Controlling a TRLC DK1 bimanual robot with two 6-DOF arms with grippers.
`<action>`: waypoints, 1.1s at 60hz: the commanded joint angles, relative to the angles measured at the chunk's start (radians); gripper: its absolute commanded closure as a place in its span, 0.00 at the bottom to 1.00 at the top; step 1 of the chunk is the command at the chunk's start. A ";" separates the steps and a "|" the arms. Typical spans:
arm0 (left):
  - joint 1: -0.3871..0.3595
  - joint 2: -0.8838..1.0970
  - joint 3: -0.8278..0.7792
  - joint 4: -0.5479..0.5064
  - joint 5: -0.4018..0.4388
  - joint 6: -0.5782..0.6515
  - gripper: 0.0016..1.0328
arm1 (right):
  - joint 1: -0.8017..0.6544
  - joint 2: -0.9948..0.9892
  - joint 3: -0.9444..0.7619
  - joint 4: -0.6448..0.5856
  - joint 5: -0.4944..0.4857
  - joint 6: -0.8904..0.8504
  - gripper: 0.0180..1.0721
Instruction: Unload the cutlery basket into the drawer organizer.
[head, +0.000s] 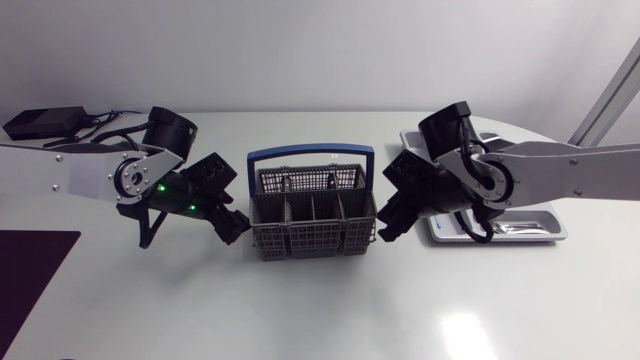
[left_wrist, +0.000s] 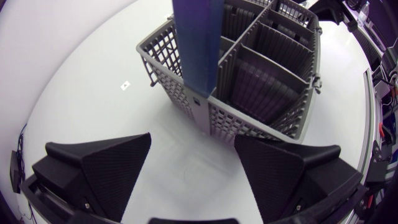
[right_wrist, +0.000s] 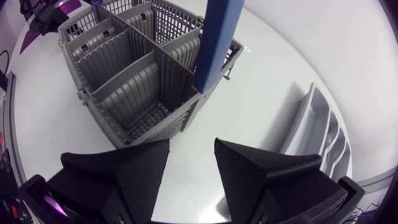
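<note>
1. Head: the basket (head: 310, 215) is sitting mid-desk (head: 320, 310), long axis running 9 to 3. The left gripper (head: 232, 225) is waiting at its 9, the right gripper (head: 390, 225) at its 3, nearer the organizer (head: 556, 222).
2. Left wrist: the fingers (left_wrist: 112, 165) are standing open and empty, with the basket just ahead.
3. Right wrist: the fingers (right_wrist: 134, 168) are gaping and empty, with the basket ahead.
</note>
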 joint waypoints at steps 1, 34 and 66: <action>-0.019 0.028 0.040 0.017 0.029 -0.008 0.08 | 0.056 -0.010 -0.001 0.020 -0.050 0.021 0.47; 0.006 0.014 0.013 0.017 0.029 0.001 0.07 | 0.062 -0.007 -0.002 0.020 -0.034 0.021 0.47; 0.156 -0.196 -0.076 0.014 0.031 -0.037 0.04 | -0.038 -0.174 -0.114 0.043 0.119 -0.009 0.04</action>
